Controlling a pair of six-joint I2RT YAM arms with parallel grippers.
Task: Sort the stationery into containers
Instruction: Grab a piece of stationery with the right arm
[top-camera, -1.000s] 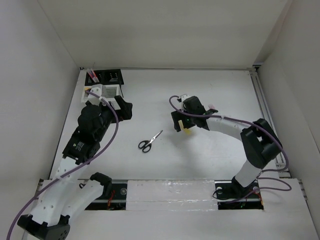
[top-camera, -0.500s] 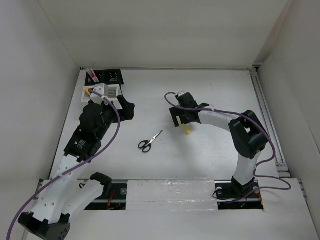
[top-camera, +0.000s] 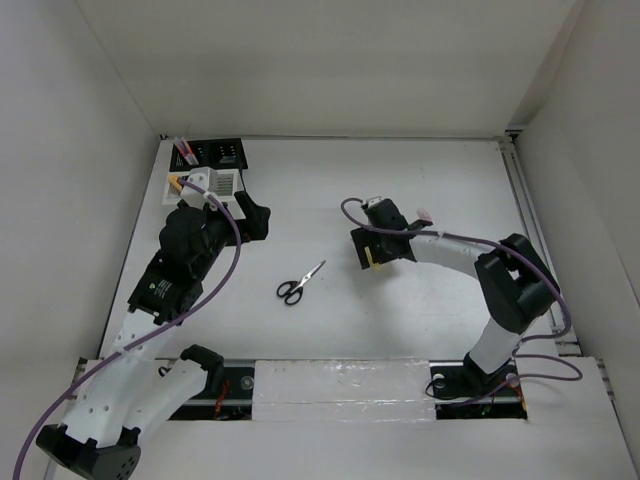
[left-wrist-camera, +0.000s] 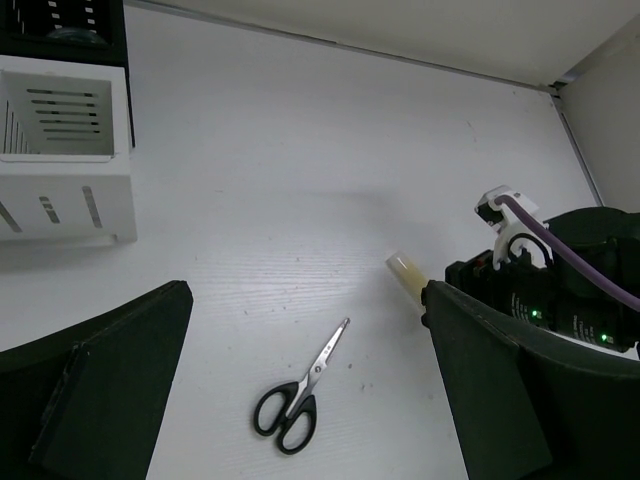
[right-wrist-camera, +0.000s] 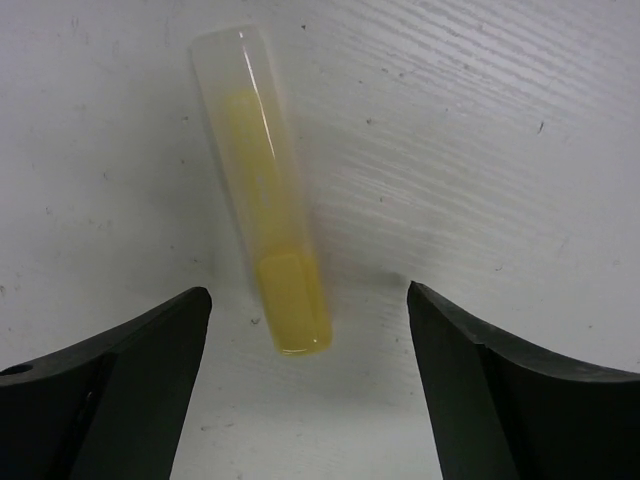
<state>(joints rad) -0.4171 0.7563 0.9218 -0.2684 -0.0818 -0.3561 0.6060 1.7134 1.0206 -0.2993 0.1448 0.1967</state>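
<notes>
A stubby yellow marker (right-wrist-camera: 265, 190) with a clear cap lies flat on the table. My right gripper (right-wrist-camera: 310, 330) is open just over its near end, one finger on each side, the marker nearer the left finger and touching neither. From above, that gripper (top-camera: 368, 255) covers most of the yellow marker (top-camera: 374, 262). Black-handled scissors (top-camera: 300, 282) lie shut on the table between the arms. My left gripper (top-camera: 256, 218) hangs open and empty beside the white slatted organizer (top-camera: 215, 182); the scissors (left-wrist-camera: 300, 390) lie below its fingers. The black mesh holder (top-camera: 222, 153) stands behind the organizer, with red pens (top-camera: 183, 152) in it.
A pink marker (top-camera: 424, 213) lies just behind the right arm's forearm. An orange item (top-camera: 175, 184) sits at the organizer's left end. White walls close the table at the back and both sides. The right arm's wrist (left-wrist-camera: 540, 290) shows in the left wrist view.
My right gripper swung back and then forward and right, coming down over the yellow marker, its jaws slightly narrower. The left arm and the scissors have hardly moved.
</notes>
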